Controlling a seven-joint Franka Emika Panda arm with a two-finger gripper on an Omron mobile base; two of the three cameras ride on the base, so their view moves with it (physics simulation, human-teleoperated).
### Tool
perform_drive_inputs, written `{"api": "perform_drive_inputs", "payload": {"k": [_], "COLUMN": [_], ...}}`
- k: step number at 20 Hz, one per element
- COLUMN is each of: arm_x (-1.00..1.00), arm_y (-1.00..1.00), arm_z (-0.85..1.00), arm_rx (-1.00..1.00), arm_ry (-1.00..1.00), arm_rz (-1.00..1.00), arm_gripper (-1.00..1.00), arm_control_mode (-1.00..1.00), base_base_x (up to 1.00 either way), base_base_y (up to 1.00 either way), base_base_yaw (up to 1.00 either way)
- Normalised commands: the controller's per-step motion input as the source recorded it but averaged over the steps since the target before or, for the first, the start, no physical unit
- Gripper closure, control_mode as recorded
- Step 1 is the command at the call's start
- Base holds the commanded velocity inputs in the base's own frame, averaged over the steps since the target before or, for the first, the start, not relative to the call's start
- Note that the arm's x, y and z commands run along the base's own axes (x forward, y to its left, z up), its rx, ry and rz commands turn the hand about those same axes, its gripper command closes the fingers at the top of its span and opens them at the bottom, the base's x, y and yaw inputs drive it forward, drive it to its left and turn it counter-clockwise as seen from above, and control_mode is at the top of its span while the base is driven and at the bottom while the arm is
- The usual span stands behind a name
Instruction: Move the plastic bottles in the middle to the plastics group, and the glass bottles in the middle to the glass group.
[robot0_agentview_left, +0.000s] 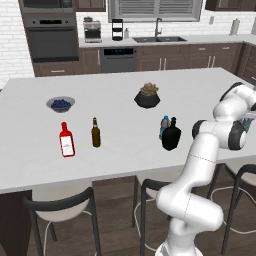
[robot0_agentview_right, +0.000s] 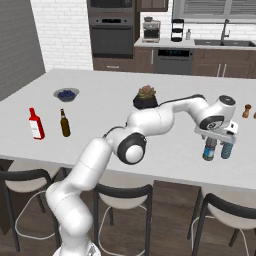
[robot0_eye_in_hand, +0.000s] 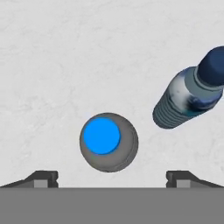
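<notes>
My gripper (robot0_agentview_right: 214, 143) hangs open over the right front of the island. Its fingertips (robot0_eye_in_hand: 43, 177) stand wide apart around a small plastic bottle (robot0_eye_in_hand: 108, 141), seen from above with a blue cap, which stands upright on the counter without being touched. That bottle (robot0_agentview_right: 208, 151) has a second blue-labelled water bottle (robot0_agentview_right: 227, 150), (robot0_eye_in_hand: 188, 97) of the plastics group close beside it. In the middle, the squat black glass bottle (robot0_agentview_left: 171, 135) stands with another plastic bottle (robot0_agentview_left: 164, 125) just behind it. At the left, the red bottle (robot0_agentview_left: 66, 140) and the slim brown bottle (robot0_agentview_left: 95, 133) form the glass group.
A dark bowl of berries (robot0_agentview_left: 60, 104) sits at the back left and a potted succulent (robot0_agentview_left: 147, 96) at the back middle. Small shakers (robot0_agentview_right: 246, 110) stand at the far right. Stools (robot0_agentview_left: 60, 207) line the counter's near edge (robot0_agentview_left: 75, 181).
</notes>
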Motion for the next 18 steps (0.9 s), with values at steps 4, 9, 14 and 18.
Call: {"api": "perform_drive_inputs", "payload": {"k": [4, 9, 14, 18], "arm_x": [-0.52, -0.61, -0.84, -0.52], "arm_y": [0.34, 0.39, 0.34, 0.90], "arm_z": [0.24, 0.22, 0.22, 0.09], "arm_rx": [0.00, 0.00, 0.00, -0.04], "arm_ry": [0.00, 0.00, 0.00, -0.01], "arm_rz": [0.00, 0.01, 0.01, 0.14], "arm_gripper": [-1.00, -1.00, -1.00, -1.00], "arm_control_mode": [-1.00, -1.00, -1.00, -1.00], "base_base_x": [0.00, 0.00, 0.00, 0.00], "base_base_y": [0.00, 0.00, 0.00, 0.00], "base_base_yaw": [0.00, 0.00, 0.00, 0.00]}}
